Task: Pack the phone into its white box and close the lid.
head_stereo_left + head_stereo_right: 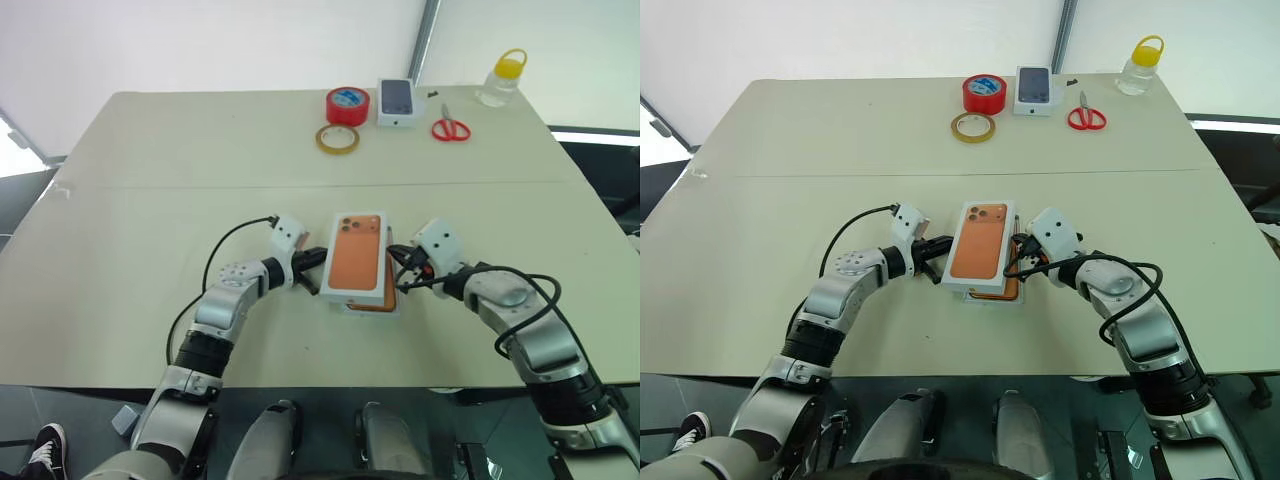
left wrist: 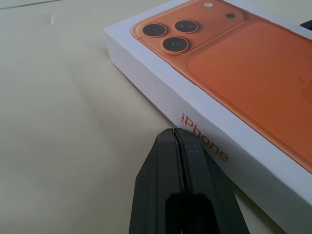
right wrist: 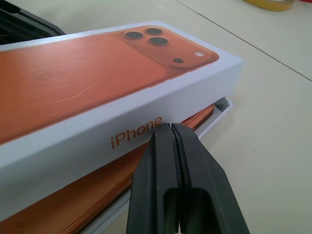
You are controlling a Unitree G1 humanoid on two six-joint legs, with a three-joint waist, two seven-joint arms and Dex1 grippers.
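A: Count?

B: One lid, skewed over one white box; one phone inside, mostly hidden. Beyond the lid: two tape rolls, one pair of scissors, one bottle.

A: Fingers?

B: Left gripper and right gripper pressed closed, empty, flanking the lid's long sides.

1. The light is bright and even; it is soft daylight from the pale wall behind the tabletop.
2. Shadows are weak: a thin soft one lies on the tabletop just beside the left claw, under the lid.
3. The printed orange face of the lid, above the right claw, has a mild sheen.
4. In both wrist views the black fingers are close and a little soft; the lid's letters are sharp.
5. The head views bend the tabletop's edges slightly.
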